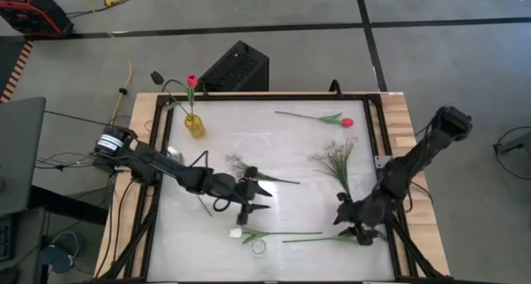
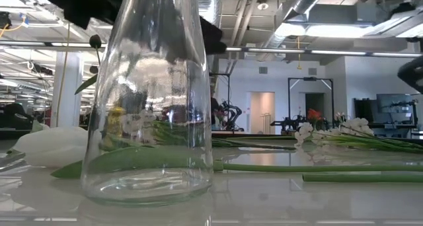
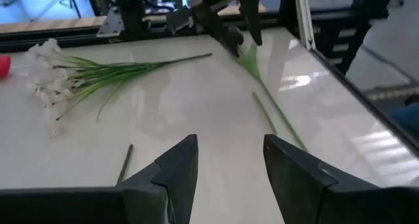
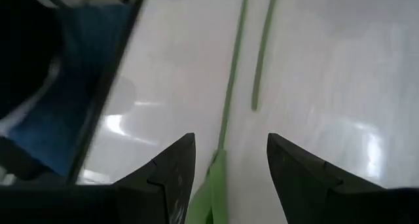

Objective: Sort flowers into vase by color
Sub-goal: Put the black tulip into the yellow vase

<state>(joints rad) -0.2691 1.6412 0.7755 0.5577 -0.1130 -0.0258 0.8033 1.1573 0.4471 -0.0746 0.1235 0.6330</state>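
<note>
My left gripper point(image 1: 259, 197) point(image 3: 230, 165) hovers open over the table's middle with nothing between its fingers. My right gripper point(image 1: 358, 227) point(image 4: 230, 165) is open and low near the table's right near corner. Its fingers stand on either side of a green leaf point(image 4: 213, 185) of a long stem point(image 1: 319, 238); I cannot tell whether they touch it. A white tulip point(image 1: 236, 232) point(image 2: 49, 147) lies beside the clear glass vase point(image 1: 259, 246) point(image 2: 152, 107). A red tulip point(image 1: 347, 122) and a white blossom sprig point(image 1: 336, 159) point(image 3: 65, 73) lie flat farther back. Another blossom sprig point(image 1: 241, 164) lies by the left gripper.
A small yellow vase point(image 1: 194, 124) stands at the far left and holds a red tulip point(image 1: 192, 81) and a dark one point(image 1: 156, 76). A black frame point(image 1: 377, 134) borders the white table top. A black box point(image 1: 236, 66) stands beyond the far edge.
</note>
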